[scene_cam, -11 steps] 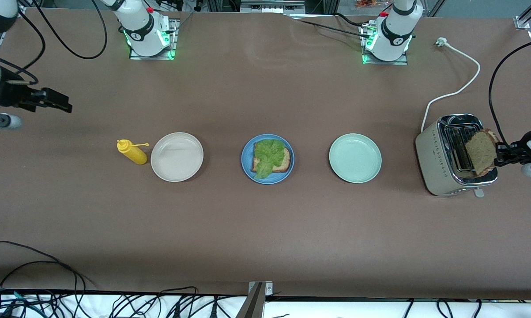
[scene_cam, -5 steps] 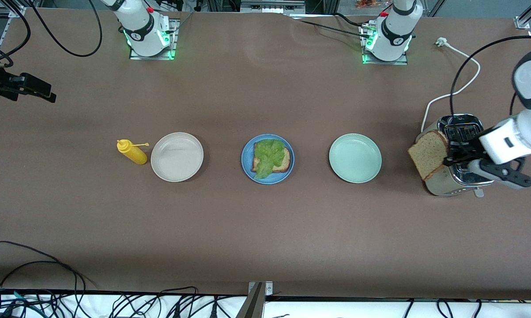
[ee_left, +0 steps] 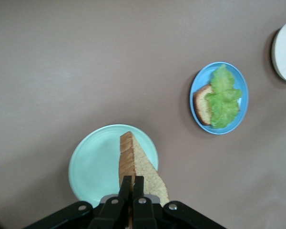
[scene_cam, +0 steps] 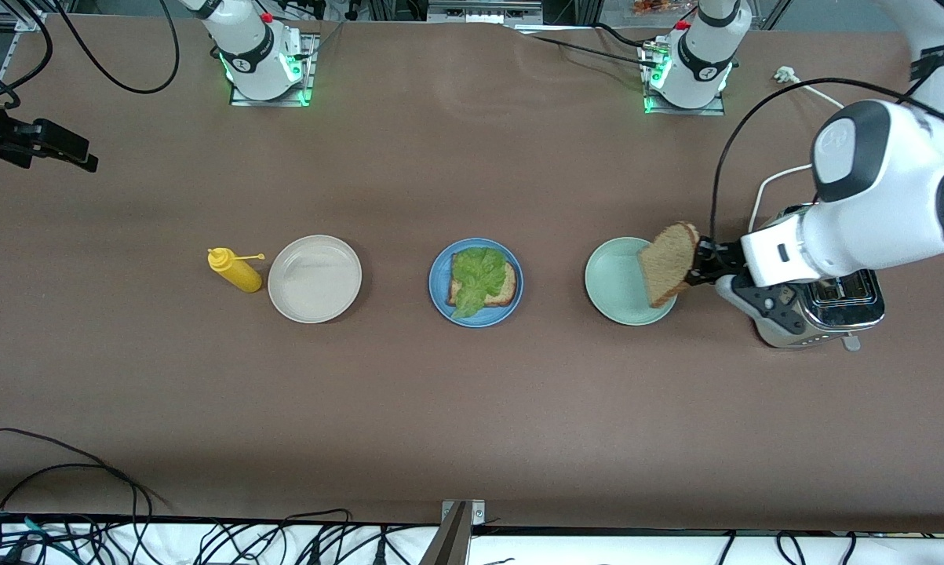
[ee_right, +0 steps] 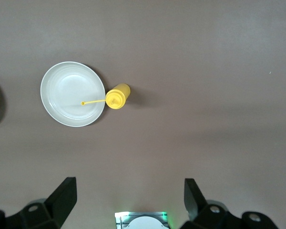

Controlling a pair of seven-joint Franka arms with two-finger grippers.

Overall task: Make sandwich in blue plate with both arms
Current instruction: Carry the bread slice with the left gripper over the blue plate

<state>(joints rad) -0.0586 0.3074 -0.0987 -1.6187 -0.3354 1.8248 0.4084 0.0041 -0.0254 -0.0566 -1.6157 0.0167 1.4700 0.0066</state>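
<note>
The right gripper (scene_cam: 85, 160) hangs over the table's edge at the right arm's end, about where it was half a second ago and farther from the bottle than a second ago. Its fingers are spread wide with nothing between them, and this arm waits. The left gripper (scene_cam: 696, 264) has travelled the most. A second ago it held the slice of bread (scene_cam: 666, 264) over the toaster (scene_cam: 831, 312); now it is clenched on that slice over the rim of the pale green plate (scene_cam: 614, 289), at the edge toward the left arm's end. The slice hangs tilted on edge, clear of the plate.

The yellow squeeze bottle (scene_cam: 235, 270), the beige plate (scene_cam: 315, 279) just beside it, and the blue plate (scene_cam: 439, 301) at the middle of the row have not moved. On the blue plate lies a lower slice (scene_cam: 506, 290) with a lettuce leaf (scene_cam: 478, 276) on top.

The leaf covers most of that lower slice. The left arm hides much of the toaster, and the right arm is cut off at the picture's edge.

The table (scene_cam: 472, 408) is matte brown. Black cables (scene_cam: 48, 534) lie along its edge nearest the camera, and a white cord (scene_cam: 820, 160) runs toward the toaster.
</note>
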